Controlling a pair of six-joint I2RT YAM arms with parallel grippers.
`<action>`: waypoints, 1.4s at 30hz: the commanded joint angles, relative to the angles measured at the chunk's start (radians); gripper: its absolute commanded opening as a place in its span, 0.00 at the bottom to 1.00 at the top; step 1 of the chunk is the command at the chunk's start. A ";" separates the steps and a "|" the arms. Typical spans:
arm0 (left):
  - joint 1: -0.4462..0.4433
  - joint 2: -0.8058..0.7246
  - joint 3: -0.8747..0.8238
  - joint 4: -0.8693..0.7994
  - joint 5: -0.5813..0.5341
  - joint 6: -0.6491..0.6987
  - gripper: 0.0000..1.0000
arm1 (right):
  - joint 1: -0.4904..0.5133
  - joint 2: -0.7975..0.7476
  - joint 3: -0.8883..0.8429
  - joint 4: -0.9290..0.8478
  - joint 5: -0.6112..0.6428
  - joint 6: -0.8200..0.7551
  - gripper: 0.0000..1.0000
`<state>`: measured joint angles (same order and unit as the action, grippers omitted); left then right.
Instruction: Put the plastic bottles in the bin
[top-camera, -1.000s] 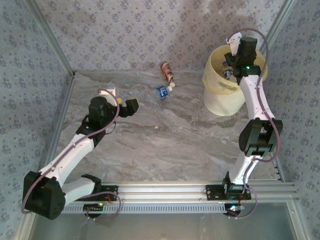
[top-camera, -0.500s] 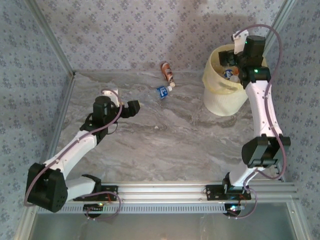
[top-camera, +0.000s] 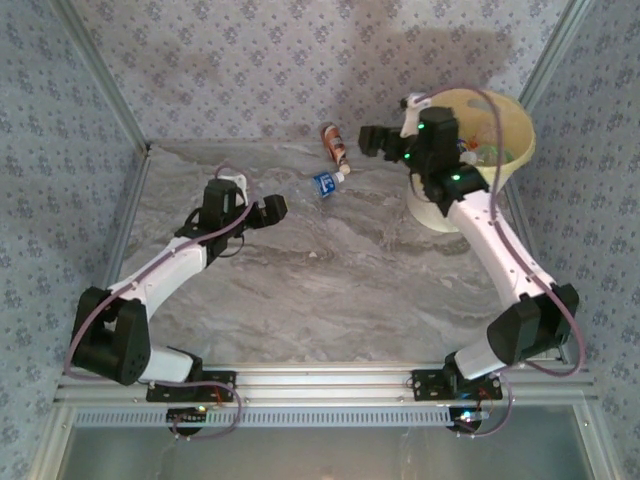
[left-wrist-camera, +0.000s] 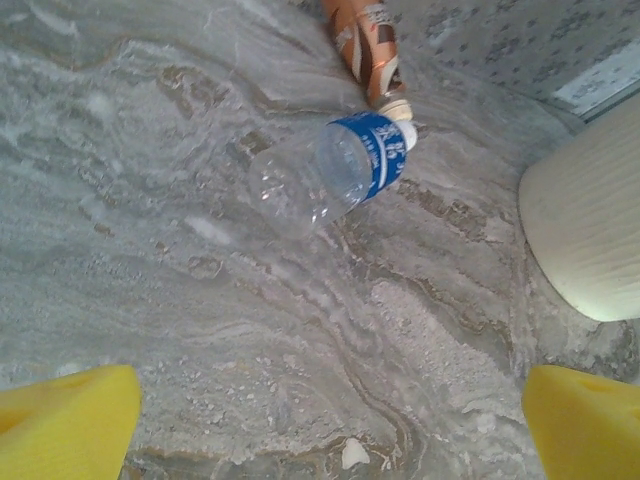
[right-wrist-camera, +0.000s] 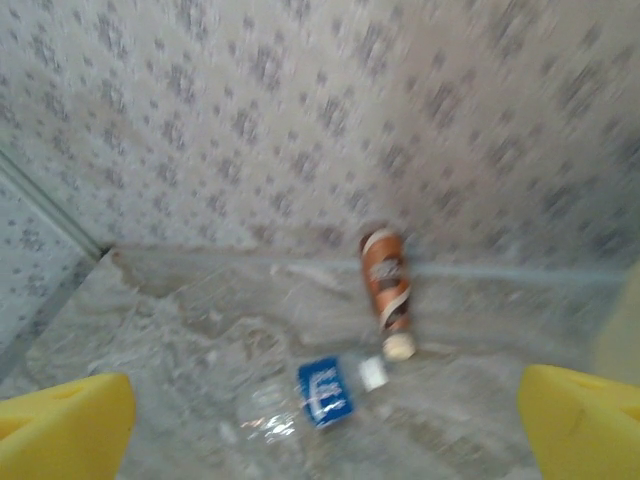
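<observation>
Two plastic bottles lie on the marble table near the back wall. One is clear with a blue label (top-camera: 325, 183) (left-wrist-camera: 335, 172) (right-wrist-camera: 322, 394). The other has a brown label (top-camera: 333, 143) (left-wrist-camera: 365, 48) (right-wrist-camera: 386, 280) and a pale cap. The pale yellow bin (top-camera: 437, 208) (left-wrist-camera: 590, 230) stands at the back right, and my right arm hides part of its inside. My left gripper (top-camera: 272, 210) (left-wrist-camera: 325, 430) is open, a short way left of and nearer than the blue bottle. My right gripper (top-camera: 372, 140) (right-wrist-camera: 325, 430) is open and empty, hovering just right of the brown bottle, left of the bin.
Patterned walls close the table at the back and both sides, with a metal frame post (top-camera: 100, 75) at the back left. A metal rail (top-camera: 330, 380) carries the arm bases along the near edge. Bare marble (top-camera: 340, 280) spreads between the arms.
My right arm has swung out from over the bin to the left, and its gripper now hangs beside the brown bottle. My left gripper has crept forward and right toward the blue bottle.
</observation>
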<state>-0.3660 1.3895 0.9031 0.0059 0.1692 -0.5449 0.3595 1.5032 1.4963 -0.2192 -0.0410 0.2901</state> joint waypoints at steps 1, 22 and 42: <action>0.009 0.013 0.032 -0.034 -0.040 -0.058 0.98 | 0.049 0.087 -0.047 0.097 0.113 0.221 1.00; 0.070 0.813 0.831 -0.052 0.270 -0.070 0.98 | 0.083 0.497 -0.035 0.242 0.189 0.840 1.00; 0.032 0.858 0.628 0.372 0.522 -0.307 0.98 | 0.053 0.627 -0.032 0.289 0.008 0.925 1.00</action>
<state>-0.3191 2.2799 1.5742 0.3099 0.6395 -0.8246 0.4202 2.0991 1.4425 0.0864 0.0189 1.1675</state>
